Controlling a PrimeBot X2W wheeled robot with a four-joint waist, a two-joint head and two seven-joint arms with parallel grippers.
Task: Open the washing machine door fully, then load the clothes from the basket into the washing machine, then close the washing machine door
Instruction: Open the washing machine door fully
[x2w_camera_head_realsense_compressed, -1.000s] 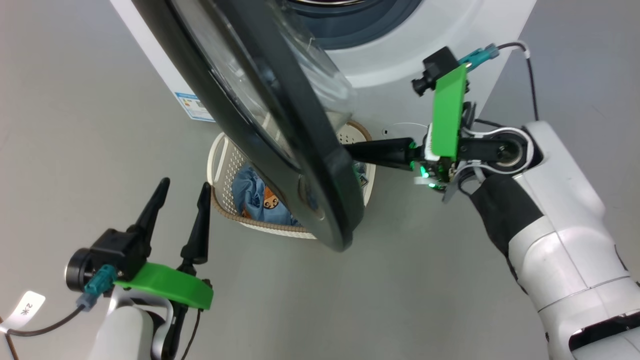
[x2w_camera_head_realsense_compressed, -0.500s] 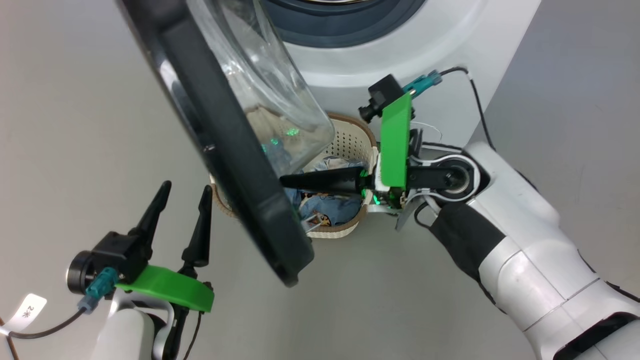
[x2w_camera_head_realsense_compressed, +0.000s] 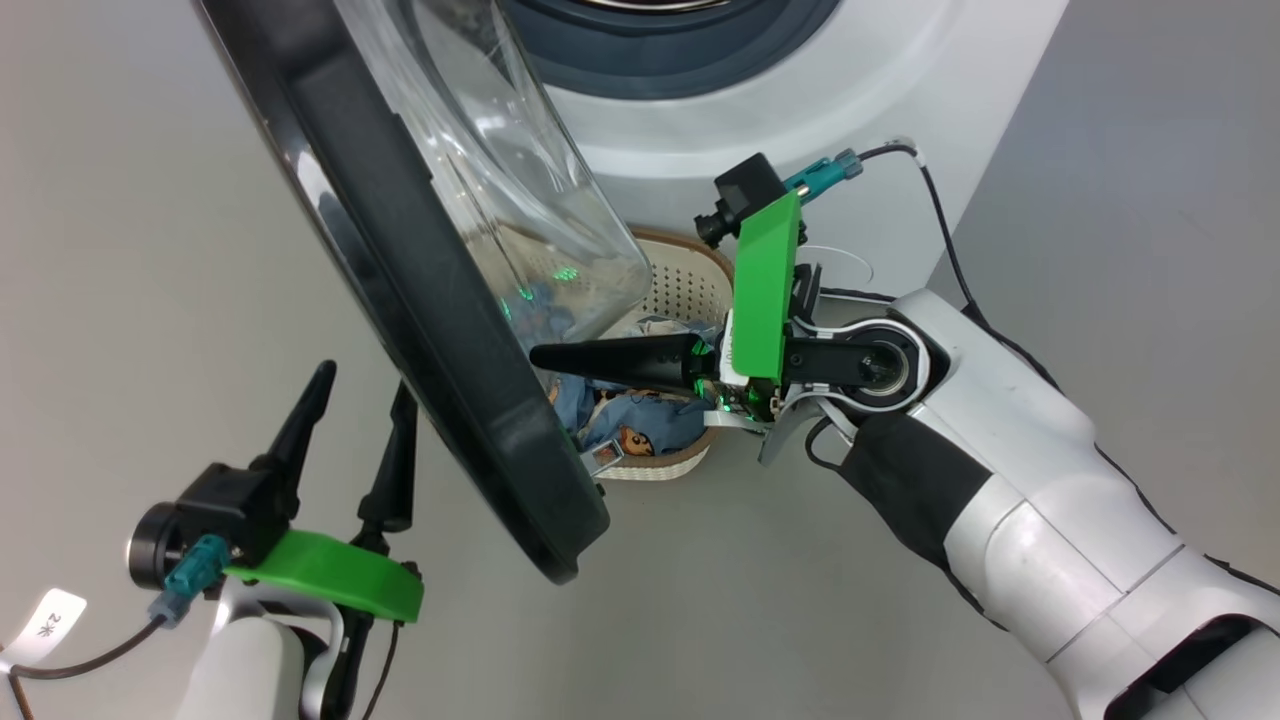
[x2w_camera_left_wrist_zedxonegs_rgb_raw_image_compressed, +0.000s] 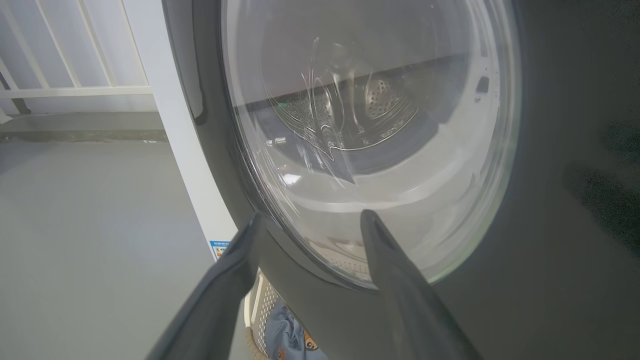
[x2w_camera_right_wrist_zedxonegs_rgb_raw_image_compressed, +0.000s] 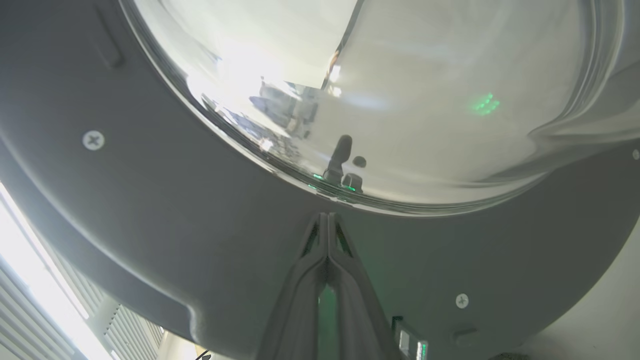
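Washing machine door (x2w_camera_head_realsense_compressed: 440, 330) is standing open at an angle across my head view, its glass bowl (x2w_camera_head_realsense_compressed: 500, 170) bulging toward the washing machine (x2w_camera_head_realsense_compressed: 800, 130). Behind it the basket (x2w_camera_head_realsense_compressed: 690, 280) is sitting on the floor (x2w_camera_head_realsense_compressed: 150, 250) just beside the machine's front, with the clothes (x2w_camera_head_realsense_compressed: 640, 425) lying inside. I am seeing the right gripper (x2w_camera_head_realsense_compressed: 540, 356) reaching across above the basket, fingers pressed together on nothing, tips pointing at the door's inner face. The left gripper (x2w_camera_head_realsense_compressed: 365, 385) is hovering on the door's outer side, fingers spread wide and empty.

From the left wrist I am looking at the door's outer face past the spread fingers. The drum (x2w_camera_left_wrist_zedxonegs_rgb_raw_image_compressed: 380, 100) is showing through the glass, and a blue label sticker (x2w_camera_left_wrist_zedxonegs_rgb_raw_image_compressed: 220, 247) is showing low on the machine's white panel.

From the right wrist the pressed-together fingers are ending at the door's grey inner ring, just under the bowl. I cannot tell whether they are touching it.
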